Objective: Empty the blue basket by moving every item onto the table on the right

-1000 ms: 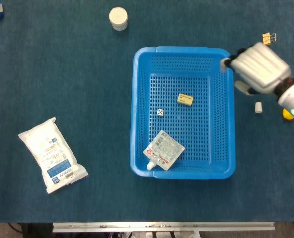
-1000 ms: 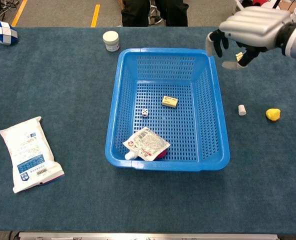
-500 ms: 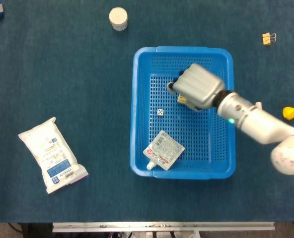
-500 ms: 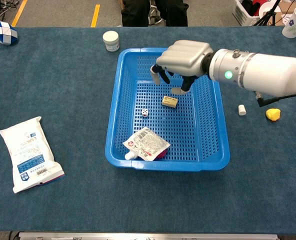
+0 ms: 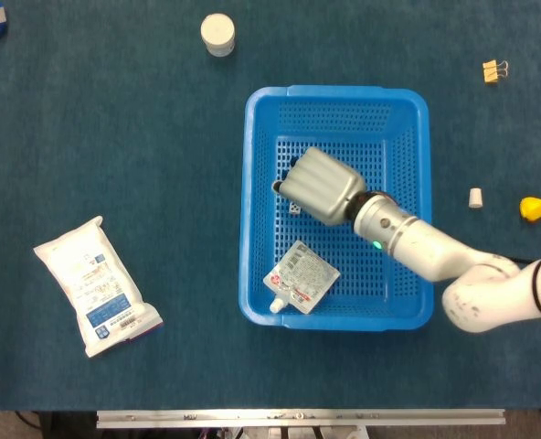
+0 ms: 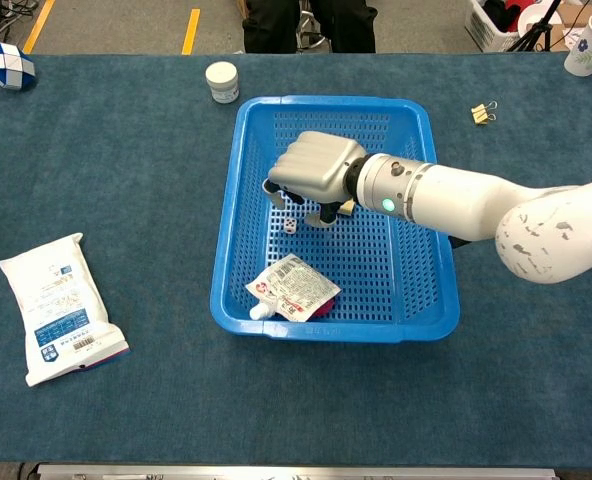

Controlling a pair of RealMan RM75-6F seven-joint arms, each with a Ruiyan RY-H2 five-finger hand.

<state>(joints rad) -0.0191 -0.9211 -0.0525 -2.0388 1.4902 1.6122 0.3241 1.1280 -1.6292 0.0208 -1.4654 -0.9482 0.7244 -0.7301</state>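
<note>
Your right hand point(image 6: 311, 180) hung fingers-down over the die point(image 6: 290, 226) left of centre in the blue basket point(image 6: 431, 250) — holding nothing, spread or not I couldn't tell. The die was tiny — closing off-centre could have flicked it away.

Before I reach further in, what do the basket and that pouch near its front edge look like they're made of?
The blue basket looks like rigid moulded plastic: uniform glossy blue, with a regular grid of holes in walls and floor. The pouch looks like flexible film or foil laminate: printed white and red, slightly wrinkled, with a white spout at one corner. Which of the two, the pictures leave open.
</note>
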